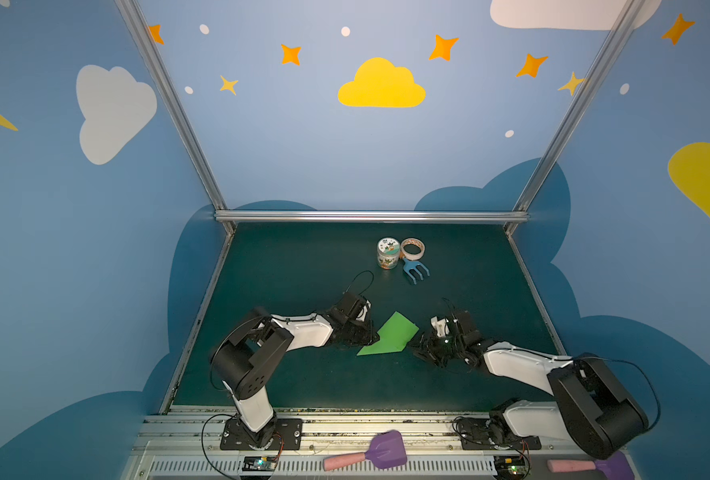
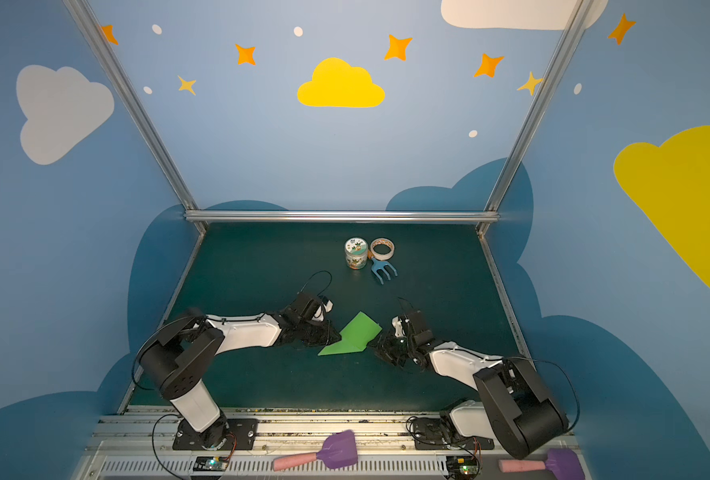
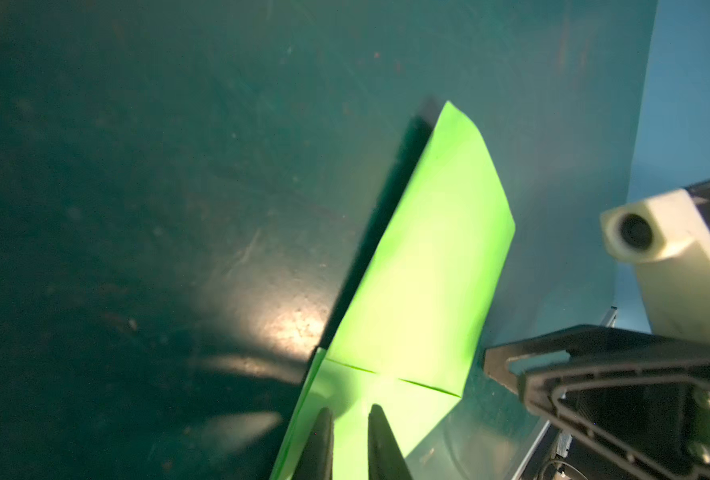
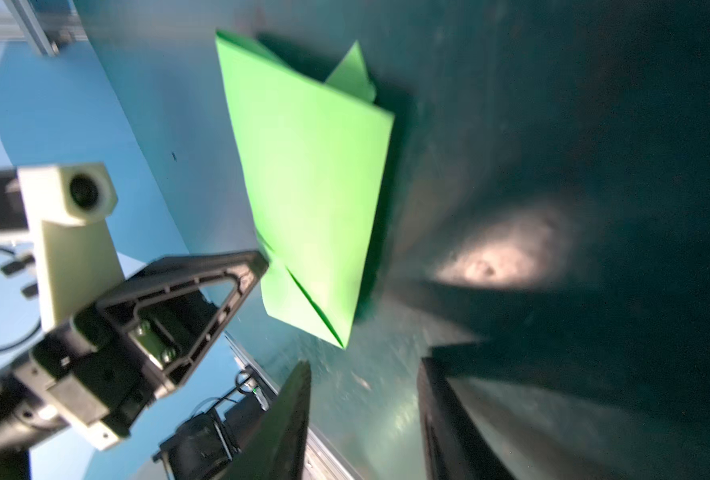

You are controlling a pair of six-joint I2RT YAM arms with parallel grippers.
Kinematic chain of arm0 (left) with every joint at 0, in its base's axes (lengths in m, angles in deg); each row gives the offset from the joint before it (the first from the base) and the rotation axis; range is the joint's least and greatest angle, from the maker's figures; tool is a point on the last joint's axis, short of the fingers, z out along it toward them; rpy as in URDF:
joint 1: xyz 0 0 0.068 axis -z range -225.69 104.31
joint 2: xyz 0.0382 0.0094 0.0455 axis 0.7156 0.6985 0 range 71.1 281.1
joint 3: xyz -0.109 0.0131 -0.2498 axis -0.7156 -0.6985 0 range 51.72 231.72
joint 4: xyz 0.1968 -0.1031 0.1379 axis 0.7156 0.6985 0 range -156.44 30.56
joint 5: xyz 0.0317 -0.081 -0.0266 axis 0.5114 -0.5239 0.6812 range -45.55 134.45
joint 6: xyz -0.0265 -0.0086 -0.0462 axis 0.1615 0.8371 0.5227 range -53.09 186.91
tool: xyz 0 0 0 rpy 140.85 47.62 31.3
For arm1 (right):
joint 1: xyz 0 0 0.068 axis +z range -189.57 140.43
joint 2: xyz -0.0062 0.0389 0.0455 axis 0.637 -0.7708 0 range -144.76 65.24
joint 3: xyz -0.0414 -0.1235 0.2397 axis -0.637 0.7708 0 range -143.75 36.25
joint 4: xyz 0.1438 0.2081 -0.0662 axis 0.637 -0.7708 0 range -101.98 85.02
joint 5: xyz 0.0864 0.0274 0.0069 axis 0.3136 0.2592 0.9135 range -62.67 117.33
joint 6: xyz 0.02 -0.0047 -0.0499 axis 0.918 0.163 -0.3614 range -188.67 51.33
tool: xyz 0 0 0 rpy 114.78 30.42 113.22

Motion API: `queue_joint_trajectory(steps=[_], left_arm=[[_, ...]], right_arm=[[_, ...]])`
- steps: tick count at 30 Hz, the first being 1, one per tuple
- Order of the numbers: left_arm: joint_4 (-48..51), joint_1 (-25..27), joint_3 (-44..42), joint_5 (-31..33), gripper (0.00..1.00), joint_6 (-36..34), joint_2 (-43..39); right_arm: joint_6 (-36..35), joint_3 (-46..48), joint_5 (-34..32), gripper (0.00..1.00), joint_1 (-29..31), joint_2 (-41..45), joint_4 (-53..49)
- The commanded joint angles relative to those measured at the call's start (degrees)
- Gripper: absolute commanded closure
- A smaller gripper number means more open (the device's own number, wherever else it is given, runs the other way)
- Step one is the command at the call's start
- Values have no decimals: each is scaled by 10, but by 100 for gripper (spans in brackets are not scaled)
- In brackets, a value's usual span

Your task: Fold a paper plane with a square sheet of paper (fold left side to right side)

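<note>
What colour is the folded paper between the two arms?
Bright green; the folded paper shows best in the right wrist view.

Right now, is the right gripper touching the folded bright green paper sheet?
Apart. In the right wrist view the right gripper stands open, and dark table shows between its fingertips and the nearest corner of the bright green paper sheet.

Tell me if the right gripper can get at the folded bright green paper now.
Probably yes: the right gripper stands open just off the folded bright green paper, nothing between them.
</note>
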Motion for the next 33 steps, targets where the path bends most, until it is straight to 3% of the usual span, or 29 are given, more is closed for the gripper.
queue_joint_trajectory(steps=[1, 16, 24, 27, 31, 33], left_arm=[[-25, -8, -14, -1, 82, 4, 7], [-45, -13, -35, -5, 82, 14, 7], [-48, -13, -38, -7, 82, 15, 6], [-48, -17, -33, -12, 82, 13, 5], [-16, -27, -6, -23, 76, -14, -8], [10, -29, 10, -24, 73, -34, -22]], right_arm=[[15, 9, -9, 55, 24, 5, 12], [117, 34, -118, 56, 85, -65, 157], [130, 41, -148, 63, 90, -74, 159], [122, 34, -149, 71, 87, -78, 148], [102, 20, -131, 98, 75, -78, 134], [90, 9, -122, 100, 69, -70, 114]])
